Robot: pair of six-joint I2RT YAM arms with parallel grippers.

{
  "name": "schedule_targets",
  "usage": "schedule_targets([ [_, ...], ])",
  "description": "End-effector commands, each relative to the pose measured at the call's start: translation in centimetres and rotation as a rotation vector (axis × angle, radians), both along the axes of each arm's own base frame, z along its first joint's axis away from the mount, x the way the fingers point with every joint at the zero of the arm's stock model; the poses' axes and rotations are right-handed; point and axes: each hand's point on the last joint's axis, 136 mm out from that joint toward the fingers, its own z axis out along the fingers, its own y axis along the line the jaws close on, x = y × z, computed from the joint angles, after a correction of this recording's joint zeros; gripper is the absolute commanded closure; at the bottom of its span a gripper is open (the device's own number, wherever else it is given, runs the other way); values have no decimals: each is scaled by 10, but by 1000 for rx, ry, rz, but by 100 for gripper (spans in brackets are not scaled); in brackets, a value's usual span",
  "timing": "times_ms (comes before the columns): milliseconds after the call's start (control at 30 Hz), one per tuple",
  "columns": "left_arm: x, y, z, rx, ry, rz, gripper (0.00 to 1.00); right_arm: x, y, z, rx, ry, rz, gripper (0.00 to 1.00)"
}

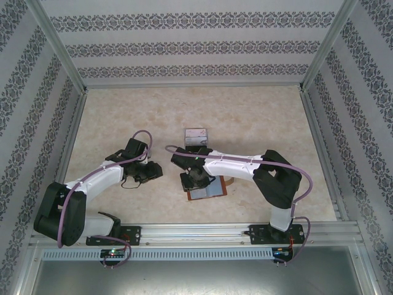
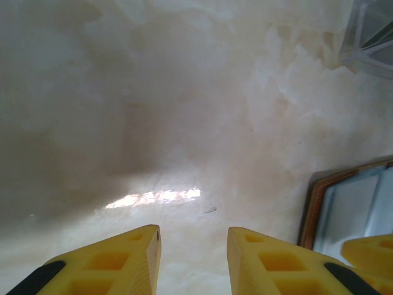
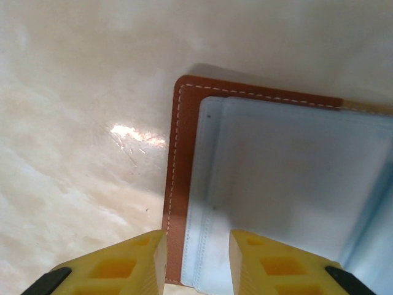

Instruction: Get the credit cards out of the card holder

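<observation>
Walls: white with dark flower stripes; on three sides
Table: pale cream, cloudy like stone; smooth and shiny
Posts: thin grey metal; one at each back corner
Rail: grey metal; along the table's near edge
Light: soft; one bright patch on the table

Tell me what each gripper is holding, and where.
Nothing. The left gripper is open over the table; the right gripper is open above the card holder's stitched edge.
</observation>
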Motion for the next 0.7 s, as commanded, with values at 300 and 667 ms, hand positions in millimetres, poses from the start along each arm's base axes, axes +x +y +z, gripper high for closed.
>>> schedule_targets([
  [300, 5, -17, 4, -61, -13, -21, 66, 2, -19, -10, 2, 22, -66, 64],
  [667, -1, -63, 2, -76, 6, -117, 69, 2, -30, -11, 14, 18, -112, 66],
])
